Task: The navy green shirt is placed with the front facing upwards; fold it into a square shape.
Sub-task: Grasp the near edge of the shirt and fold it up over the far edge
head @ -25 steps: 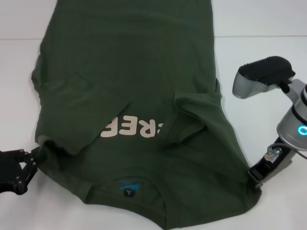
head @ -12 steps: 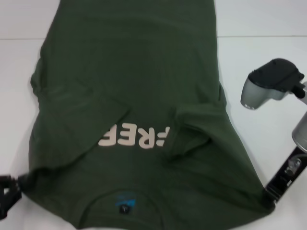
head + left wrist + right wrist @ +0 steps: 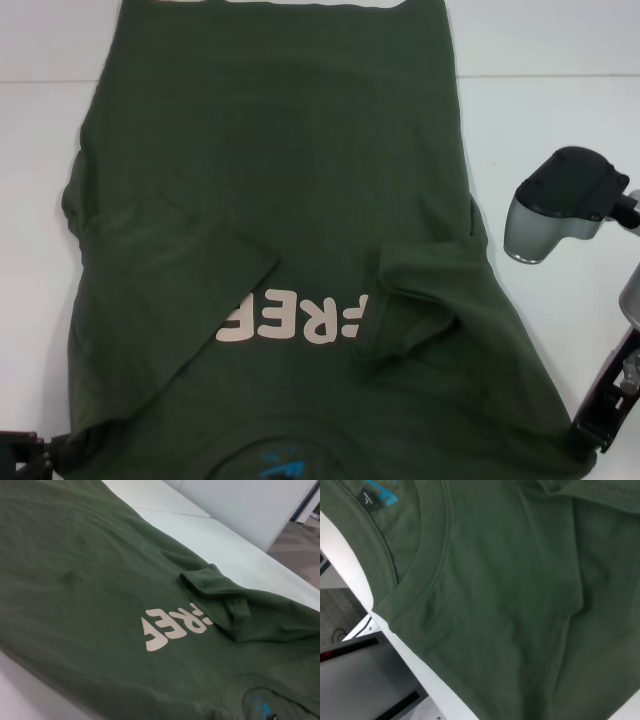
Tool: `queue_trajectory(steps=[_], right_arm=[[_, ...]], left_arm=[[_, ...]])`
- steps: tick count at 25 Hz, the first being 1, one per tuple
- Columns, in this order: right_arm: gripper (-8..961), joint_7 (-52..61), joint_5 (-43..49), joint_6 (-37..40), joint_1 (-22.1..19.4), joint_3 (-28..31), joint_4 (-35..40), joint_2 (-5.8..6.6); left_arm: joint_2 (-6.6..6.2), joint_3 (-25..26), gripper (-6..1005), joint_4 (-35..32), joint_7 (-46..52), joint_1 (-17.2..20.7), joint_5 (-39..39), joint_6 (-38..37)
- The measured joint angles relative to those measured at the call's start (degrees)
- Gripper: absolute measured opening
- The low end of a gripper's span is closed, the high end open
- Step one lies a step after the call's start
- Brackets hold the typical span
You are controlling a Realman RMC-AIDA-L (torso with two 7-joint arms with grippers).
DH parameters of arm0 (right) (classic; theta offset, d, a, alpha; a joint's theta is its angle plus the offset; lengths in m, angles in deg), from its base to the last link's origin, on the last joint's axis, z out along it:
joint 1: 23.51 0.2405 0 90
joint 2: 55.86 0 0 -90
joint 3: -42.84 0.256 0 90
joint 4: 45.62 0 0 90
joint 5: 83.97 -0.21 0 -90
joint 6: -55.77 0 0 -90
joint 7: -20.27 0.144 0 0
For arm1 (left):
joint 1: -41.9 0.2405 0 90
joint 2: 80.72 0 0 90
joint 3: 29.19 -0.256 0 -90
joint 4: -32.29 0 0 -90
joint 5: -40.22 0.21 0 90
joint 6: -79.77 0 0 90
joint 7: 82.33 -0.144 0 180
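Note:
The navy green shirt lies face up on the white table, neck towards me. Both sleeves are folded in over the chest, and the right one partly covers the pale "FREE" lettering. The blue neck label sits at the near edge. My left gripper is at the shirt's near left shoulder corner and is shut on it. My right gripper is shut on the near right shoulder corner. The left wrist view shows the lettering. The right wrist view shows the collar and the label.
The white table lies bare to both sides of the shirt. A grey and black joint of my right arm hangs over the table's right part. The table's near edge shows in the right wrist view, with floor beyond.
Both grippers have moved towards me and outwards, dragging the shirt's shoulders with them. The shirt has slid nearer and lies flatter; its label has reached the near edge of the view.

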Motion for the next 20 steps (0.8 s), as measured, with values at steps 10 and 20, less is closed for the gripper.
queue_trajectory(steps=[10,20], right_arm=[[11,-8.8,1.3,-6.3,-0.6,8.9,7.1,0.15],[10,-11.3,1.1,-18.7,-0.8,14.8,7.8,0.00]], left_arm=[[-0.23,4.3,18,1.4,1.6,-3.9,-3.1,0.6],[-0.08,5.9,18,1.6,5.9,-10.2,-5.9,4.1]])
